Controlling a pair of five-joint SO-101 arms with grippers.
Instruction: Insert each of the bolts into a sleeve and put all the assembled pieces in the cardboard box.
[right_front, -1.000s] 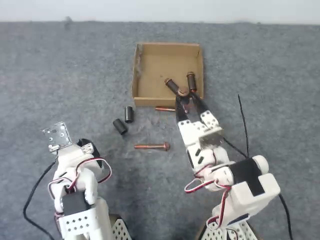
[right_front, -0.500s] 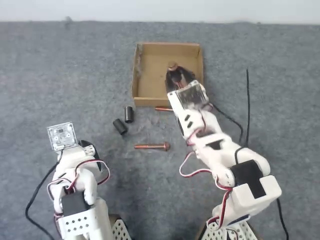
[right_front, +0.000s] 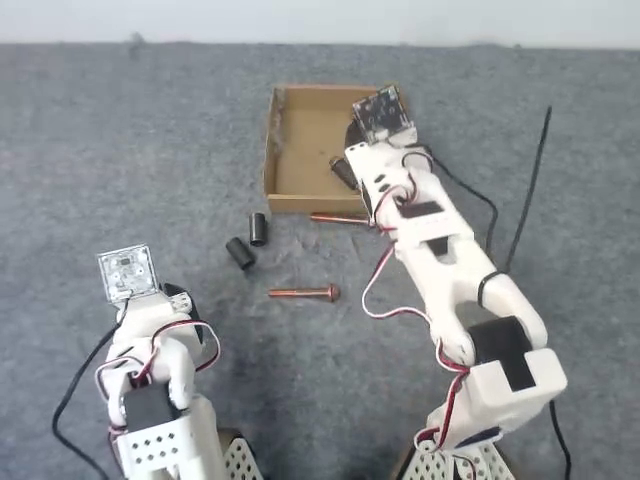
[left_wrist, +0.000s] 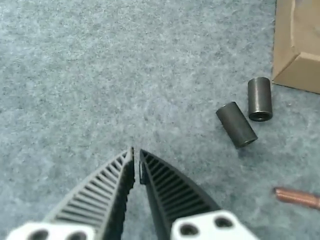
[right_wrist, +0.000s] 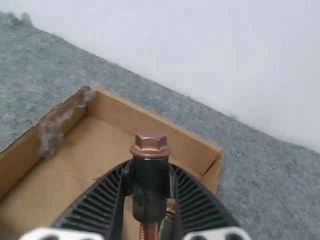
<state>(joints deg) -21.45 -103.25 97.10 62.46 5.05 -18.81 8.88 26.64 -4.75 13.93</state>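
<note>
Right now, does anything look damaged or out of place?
The cardboard box has a frayed wall with grey fluff clinging inside. Nothing else stands out; the right gripper holds a sleeved bolt over the box.

No text, label, number or sign can be read on anything here.

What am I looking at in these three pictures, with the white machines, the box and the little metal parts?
These are two small robot arms on a grey table. One picture looks down on both; the other two come from a camera on each wrist. The right pincer grips a sleeved bolt above the box. The left pincer is shut and empty. On the table lie two loose sleeves and two bare bolts.
</note>
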